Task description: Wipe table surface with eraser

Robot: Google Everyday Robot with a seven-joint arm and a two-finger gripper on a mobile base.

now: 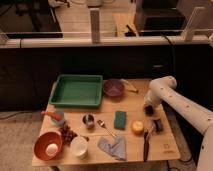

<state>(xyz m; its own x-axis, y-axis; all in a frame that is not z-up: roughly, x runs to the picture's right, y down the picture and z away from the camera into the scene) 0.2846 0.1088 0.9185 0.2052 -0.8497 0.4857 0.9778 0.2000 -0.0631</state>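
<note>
Gripper (149, 108) position: at the 3 o'clock edge of the table surface (132, 102), low over the wood, at the end of the white arm (175, 100) that reaches in from the right. The tool is closed; I cannot tell whether it holds anything.

Table surface: a small rectangular top of pale yellowish planks, directly below the gripper and running out to 9 o'clock. I judge it stiff, flat and dry, with shallow seams between planks that may catch a dragged edge. It is not a thing to grasp, only to press against, and lightly.

Eraser: not positively identified. Two candidates: a green rectangular pad (120, 119) near centre, which looks soft and light, best taken across its short sides; and a small dark block (158, 125) at 4 o'clock, just beside the gripper.

Other items noted:
- Green plastic tray (77, 90), shallow and rigid, at 10 o'clock.
- Purple bowl (113, 88) at 12 o'clock.
- Small metal cup (88, 120) and fork (105, 127), left of centre.
- Blue cloth (112, 147), limp and crumpled, at 6 o'clock.
- Orange bowl (48, 146) holding a white ball, at 8 o'clock.
- White cup (78, 146) just right of it.

Wiping room looks tight.
</note>
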